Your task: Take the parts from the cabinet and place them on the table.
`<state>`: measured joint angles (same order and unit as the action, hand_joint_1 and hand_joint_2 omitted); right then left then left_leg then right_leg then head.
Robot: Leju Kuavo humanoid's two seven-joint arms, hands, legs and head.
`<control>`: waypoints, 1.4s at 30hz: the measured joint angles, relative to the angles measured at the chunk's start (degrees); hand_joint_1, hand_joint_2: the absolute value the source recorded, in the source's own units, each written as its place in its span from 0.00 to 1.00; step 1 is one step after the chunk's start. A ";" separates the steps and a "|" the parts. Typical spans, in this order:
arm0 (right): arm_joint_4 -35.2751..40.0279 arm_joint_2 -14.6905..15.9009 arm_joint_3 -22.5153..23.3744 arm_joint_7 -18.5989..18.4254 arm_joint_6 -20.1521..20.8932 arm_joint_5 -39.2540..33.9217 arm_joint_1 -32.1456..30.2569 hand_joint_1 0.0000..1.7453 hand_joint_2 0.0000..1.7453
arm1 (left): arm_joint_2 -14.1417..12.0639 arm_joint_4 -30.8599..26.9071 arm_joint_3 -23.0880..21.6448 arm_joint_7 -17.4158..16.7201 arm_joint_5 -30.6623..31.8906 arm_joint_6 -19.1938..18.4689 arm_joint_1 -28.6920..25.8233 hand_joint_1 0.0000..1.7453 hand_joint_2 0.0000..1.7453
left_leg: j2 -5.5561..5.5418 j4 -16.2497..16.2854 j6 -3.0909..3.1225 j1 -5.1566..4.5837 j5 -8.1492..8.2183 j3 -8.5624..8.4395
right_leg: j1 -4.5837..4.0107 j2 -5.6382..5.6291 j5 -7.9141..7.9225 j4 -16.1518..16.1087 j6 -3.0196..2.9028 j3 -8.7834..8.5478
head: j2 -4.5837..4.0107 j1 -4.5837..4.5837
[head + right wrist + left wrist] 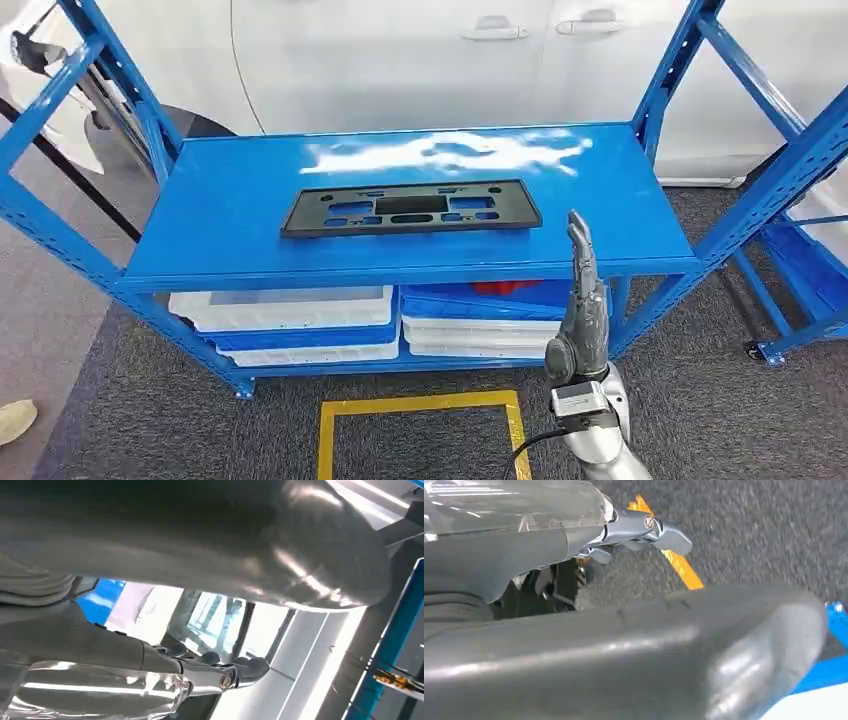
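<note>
On shelf top (250,190), part (411,208) beyond right hand (582,310).

I look down on a blue steel rack (110,275) standing on dark grey carpet (150,420). Ceiling light glares off its glossy top shelf (230,200) toward 12 o'clock. On the lower shelf sit stacked white and blue trays (290,320). Behind the rack, from 11 to 1 o'clock, stands a white car body with door handles (495,30). At 6 o'clock a yellow tape square (420,405) marks the carpet. At 3 o'clock stands a second blue frame (800,140).
</note>
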<state>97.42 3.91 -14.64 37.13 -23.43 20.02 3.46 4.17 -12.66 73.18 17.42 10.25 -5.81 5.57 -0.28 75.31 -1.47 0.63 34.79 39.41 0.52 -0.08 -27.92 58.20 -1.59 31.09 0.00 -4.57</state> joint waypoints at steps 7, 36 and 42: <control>-1.31 0.00 -0.24 -0.33 1.14 -0.20 0.84 0.00 0.00 | -0.07 0.00 0.00 0.02 0.07 0.24 -0.32 0.00 0.00 | 0.28 -15.63 1.56 -0.70 -10.56 -2.91 | -0.14 -0.30 -3.69 -0.16 1.60 -4.05 | 0.00 0.00; -14.60 -0.22 -13.57 -3.10 9.35 2.36 7.80 0.00 1.00 | 0.39 0.00 -0.13 0.83 -0.20 0.24 -0.36 0.00 0.00 | 0.09 -16.51 0.82 -0.13 -8.42 -6.08 | -0.17 0.04 1.84 0.35 0.86 1.65 | 0.00 -0.02; -16.42 -0.55 -15.63 -3.37 7.54 7.46 11.06 0.00 1.00 | 0.59 0.00 -0.13 0.92 -0.15 0.24 -0.41 0.00 0.00 | 0.24 -17.50 2.94 -0.01 -9.57 -6.55 | -0.09 0.06 -0.21 2.70 2.80 2.78 | 0.00 -0.02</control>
<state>81.00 3.36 -30.28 33.77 -15.89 27.48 14.52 4.76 -12.66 73.05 18.34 10.10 -5.57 5.16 -0.04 57.81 1.47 0.62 25.23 32.86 0.42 -0.01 -28.12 60.91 1.21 33.87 0.00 -4.59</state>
